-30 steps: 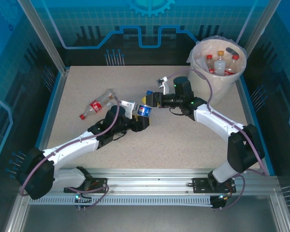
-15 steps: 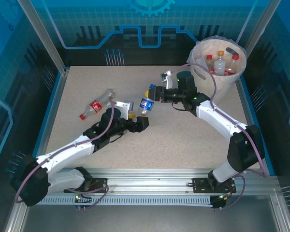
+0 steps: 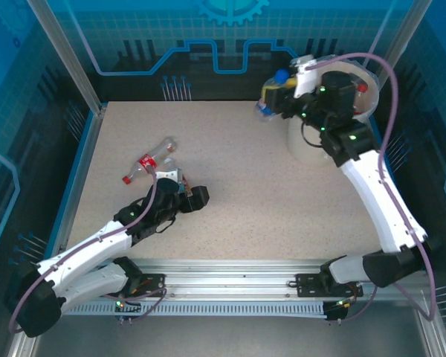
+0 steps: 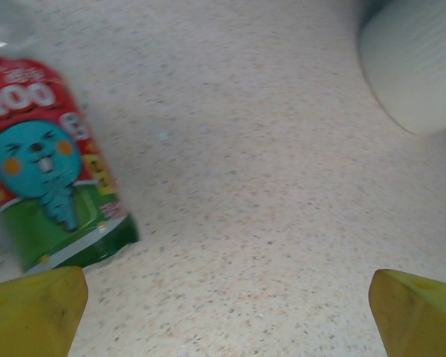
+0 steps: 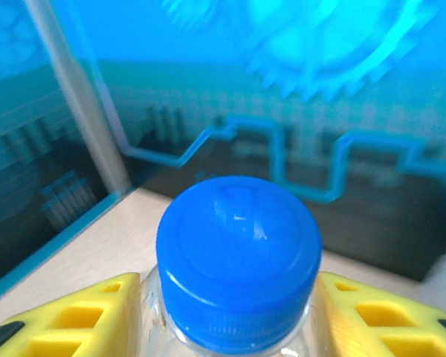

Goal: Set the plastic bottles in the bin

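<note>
From above, the right gripper was clamped on the blue-capped bottle, held up just beside the left rim of the bin at the desk's far right corner. That bottle sat tilted, cap toward the back wall and clear body slanting down to the left. The red-labelled bottle lay flat on the desk left of centre, its long axis diagonal, with the red cap at the near left and the base at the far right. It was well clear of the side rail. The left gripper lay low just right of it. Bare desk stretched between it and the bin.

In the left wrist view, the left gripper had its yellow fingertips wide apart with only desk between them. Another bottle, with a red-and-green label, lay ahead on the left, outside the gap, and the bin's wall was at the upper right.

In the right wrist view, the right gripper pressed its yellow fingers against both sides of the blue-capped bottle, whose cap faced the camera, with the blue back panel beyond it.
</note>
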{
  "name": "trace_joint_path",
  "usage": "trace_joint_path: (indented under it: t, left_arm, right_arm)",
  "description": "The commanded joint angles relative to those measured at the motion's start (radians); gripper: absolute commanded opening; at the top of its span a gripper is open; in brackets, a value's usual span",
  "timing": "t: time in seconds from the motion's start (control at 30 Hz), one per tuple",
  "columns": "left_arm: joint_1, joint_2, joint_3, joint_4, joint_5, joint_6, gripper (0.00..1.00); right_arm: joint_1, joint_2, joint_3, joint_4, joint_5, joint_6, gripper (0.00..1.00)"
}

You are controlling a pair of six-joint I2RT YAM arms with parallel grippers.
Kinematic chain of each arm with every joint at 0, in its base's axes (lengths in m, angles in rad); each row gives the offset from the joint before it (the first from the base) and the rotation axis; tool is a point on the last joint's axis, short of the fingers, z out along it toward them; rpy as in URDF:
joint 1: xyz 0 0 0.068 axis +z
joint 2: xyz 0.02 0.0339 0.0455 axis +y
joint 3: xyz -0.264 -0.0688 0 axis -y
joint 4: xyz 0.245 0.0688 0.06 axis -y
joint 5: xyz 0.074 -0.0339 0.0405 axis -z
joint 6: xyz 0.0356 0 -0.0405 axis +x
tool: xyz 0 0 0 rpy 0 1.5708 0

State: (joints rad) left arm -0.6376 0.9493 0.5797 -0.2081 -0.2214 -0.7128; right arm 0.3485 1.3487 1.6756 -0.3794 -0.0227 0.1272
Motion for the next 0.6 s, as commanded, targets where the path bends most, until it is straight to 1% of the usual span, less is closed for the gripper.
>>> trace_joint_path:
  t: [0.0,0.07,0.17,0.37,0.57]
  left_arm:
    - [0.001,-0.005,-0.006,-0.096,-0.071,-0.095,0.98]
    - [-0.001,0.013,0.010,-0.114,-0.066,-0.094,0.98]
    - [-0.002,0.034,0.033,-0.133,-0.061,-0.084,0.98]
    - [-0.006,0.046,0.051,-0.155,-0.069,-0.086,0.98]
    - [-0.008,0.034,0.053,-0.195,-0.102,-0.099,0.99]
  right_arm:
    - [-0.040,-0.011,0.035,-0.013,0.273,-0.210,0.40]
    - [-0.083,0.019,0.092,-0.004,0.328,-0.264,0.38]
    - [-0.149,0.088,0.154,0.019,0.355,-0.309,0.36]
    - [-0.202,0.247,0.276,-0.028,0.413,-0.398,0.36]
    - [-0.259,0.402,0.346,-0.078,0.439,-0.438,0.30]
